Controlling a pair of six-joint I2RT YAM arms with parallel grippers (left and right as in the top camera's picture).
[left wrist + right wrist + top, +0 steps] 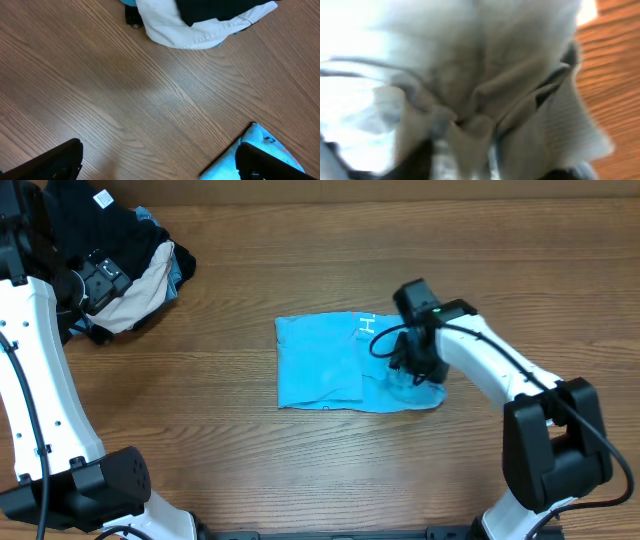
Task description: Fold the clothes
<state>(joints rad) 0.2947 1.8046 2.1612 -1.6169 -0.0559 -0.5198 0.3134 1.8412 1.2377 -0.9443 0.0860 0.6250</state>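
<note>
The light sky-blue T-shirt [325,360] lies folded into a rough rectangle in the middle of the wooden table. White print shows near its top right edge. My right gripper [412,368] is down on the shirt's right edge, where the cloth is rumpled. In the right wrist view, blurred pale cloth [470,65] is bunched between the fingers [475,145], which are opening. My left gripper [100,280] hovers at the far left by the garment pile. Its fingers [160,165] are wide open and empty over bare wood. A corner of the shirt [257,142] shows at the lower right of the left wrist view.
A pile of other garments [140,260], black, cream and denim-blue, sits at the table's back left corner. Its cream and black cloth [170,25] shows at the top of the left wrist view. Bare wood lies between the pile and the shirt.
</note>
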